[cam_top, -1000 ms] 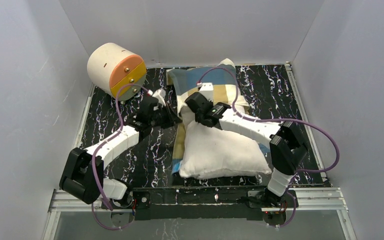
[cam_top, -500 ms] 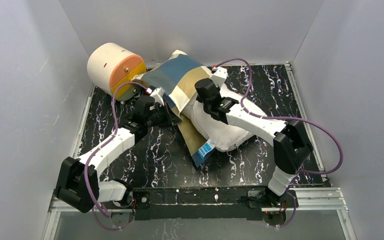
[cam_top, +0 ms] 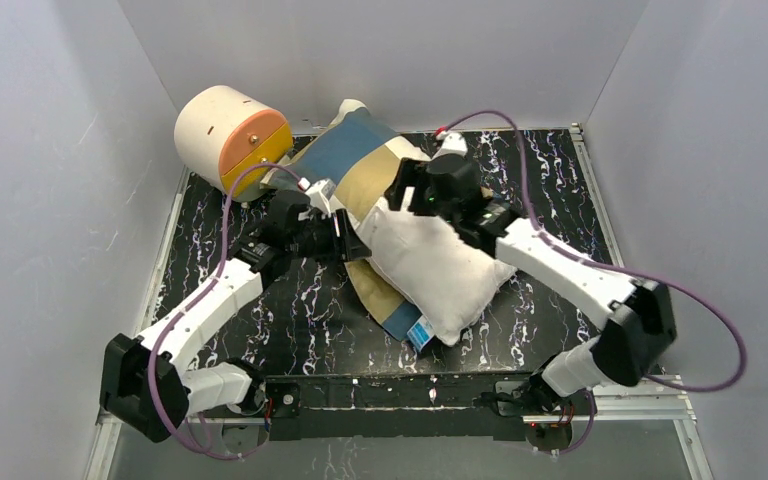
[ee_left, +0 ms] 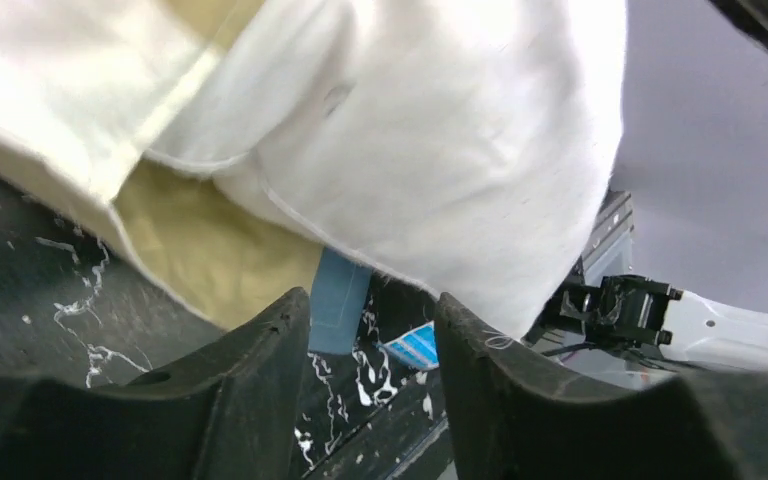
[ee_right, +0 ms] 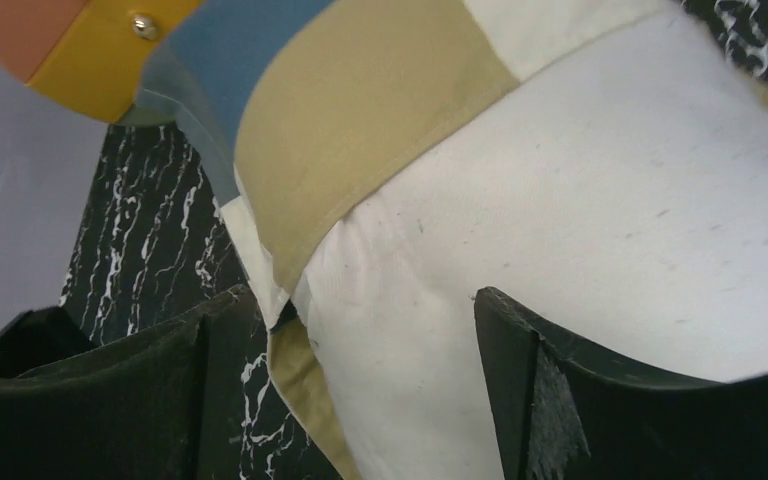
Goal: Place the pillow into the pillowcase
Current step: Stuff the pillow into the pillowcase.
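The black, white-veined table (cam_top: 290, 310) carries a blue, tan and cream pillowcase (cam_top: 358, 158) lying diagonally, a white pillow (cam_top: 430, 270) resting on its lower layer. A cream-and-orange cylinder (cam_top: 222, 135) sits at the far left corner, just beside the pillowcase.

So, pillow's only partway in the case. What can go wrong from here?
1. Left gripper and right gripper are both open, so nothing holds the pillowcase mouth; it may slide back off the pillow.
2. The case's lower layer lies flat under the pillow; pushing could bunch it.
3. The cylinder sits right by the case's far end and may block it.
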